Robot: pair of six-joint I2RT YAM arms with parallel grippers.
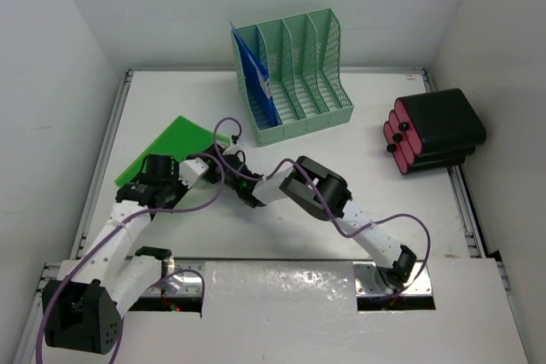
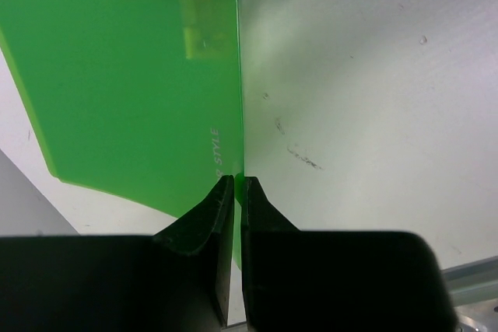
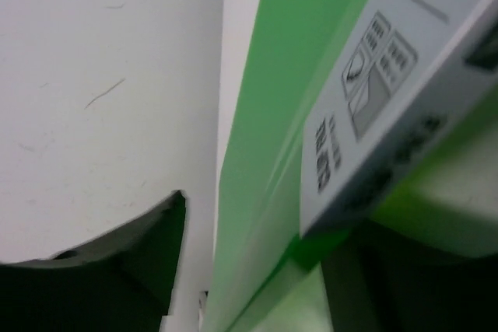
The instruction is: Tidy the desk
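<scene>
Wrist views: left pincer (image 2: pixel 239 186) nips the green folder (image 2: pixel 117 75); right pincer (image 3: pixel 272 250) straddles it, wide. Next, likely lift it to the one-o'clock rack (image 1: pixel 307 122).

Green folder (image 2: pixel 117 75) glossy plastic; desk (image 2: pixel 373 75) matt, scuffed

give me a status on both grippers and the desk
Left gripper shut on green folder edge. Right gripper open, astride same folder. Desk unsorted; nothing between folder and file rack.

on the tabletop (image 1: pixel 367 185): tilted folder (image 1: pixel 166 147) left, file rack (image 1: pixel 300 83) far centre, upright folder (image 1: pixel 254 74) in its leftmost slot, case (image 1: pixel 437 130) right.
</scene>
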